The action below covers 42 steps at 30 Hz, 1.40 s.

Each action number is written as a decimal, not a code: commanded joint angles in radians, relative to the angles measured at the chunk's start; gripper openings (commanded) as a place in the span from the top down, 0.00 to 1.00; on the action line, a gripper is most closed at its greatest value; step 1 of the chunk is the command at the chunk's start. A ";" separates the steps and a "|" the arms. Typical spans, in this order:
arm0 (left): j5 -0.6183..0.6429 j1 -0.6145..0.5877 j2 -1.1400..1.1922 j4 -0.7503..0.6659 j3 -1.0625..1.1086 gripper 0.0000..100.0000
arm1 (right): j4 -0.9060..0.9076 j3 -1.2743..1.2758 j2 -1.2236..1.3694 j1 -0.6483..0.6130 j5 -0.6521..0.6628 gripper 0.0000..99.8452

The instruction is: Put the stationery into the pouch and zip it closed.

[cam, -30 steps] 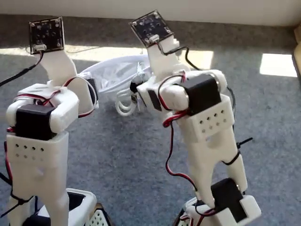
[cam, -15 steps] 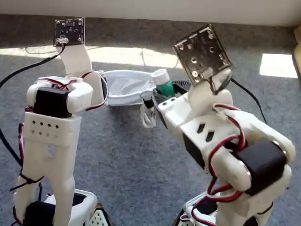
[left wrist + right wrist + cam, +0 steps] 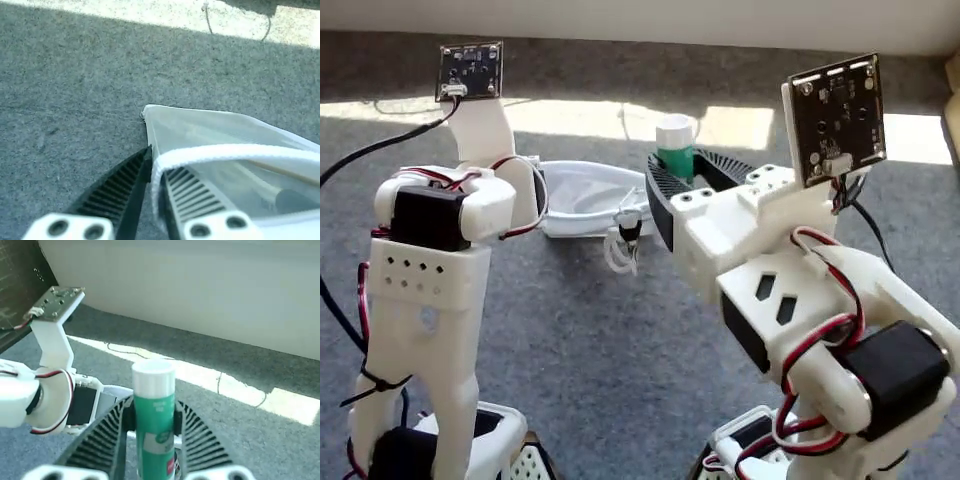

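Mid-task: left gripper pinches the pouch rim, right gripper clamps the glue stick upright, not yet inserted; zipping remains.

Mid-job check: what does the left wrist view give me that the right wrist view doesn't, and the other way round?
Left wrist view: the left tool shut on the rim of the pouch, with stationery dimly visible through its translucent wall. Right wrist view: the right tool clamped on the upright green glue stick, white cap up, and the left arm farther off. Both: grey carpet, a sunlit strip along its far side and a thin cable lying there.
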 commanded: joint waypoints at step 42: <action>-0.009 -0.018 -0.004 0.006 -0.025 0.99 | -1.705 1.573 -0.372 -0.131 0.144 0.96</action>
